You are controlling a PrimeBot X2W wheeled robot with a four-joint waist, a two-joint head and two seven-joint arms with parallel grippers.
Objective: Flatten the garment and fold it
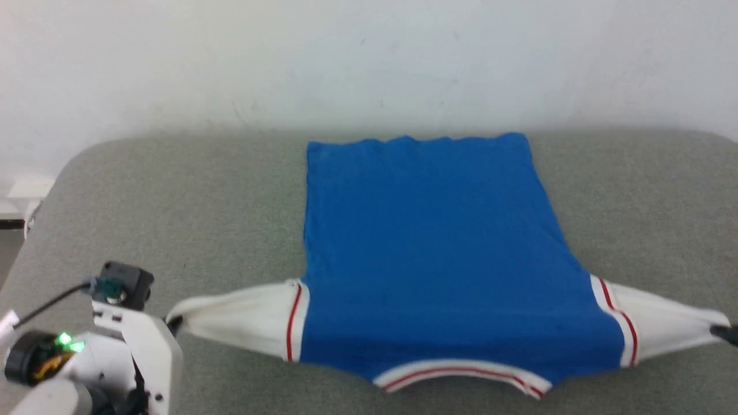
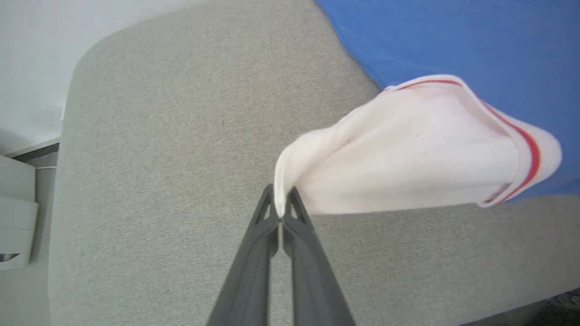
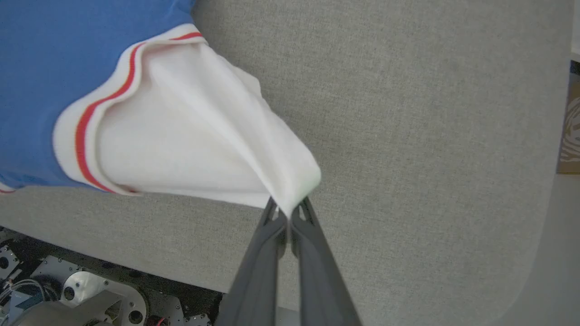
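The garment [image 1: 432,242], a bright blue jersey with white sleeves and red stripe trim, lies spread on the grey table [image 1: 173,219], collar toward me and plain blue side up. My left gripper [image 1: 172,324] is shut on the tip of the left white sleeve [image 2: 408,154], pulling it out to the left. At the right edge of the head view, my right gripper [image 1: 723,332] is shut on the tip of the right white sleeve [image 3: 190,136]. Both sleeves are stretched taut into points. In the wrist views each pair of fingers [image 2: 281,213] [image 3: 287,210] pinches white cloth.
A pale wall [image 1: 369,57] rises behind the table's far edge. The table's rounded left corner [image 2: 90,59] shows in the left wrist view. My own base hardware [image 3: 68,290] sits below the near edge. Bare grey surface lies on both sides of the jersey.
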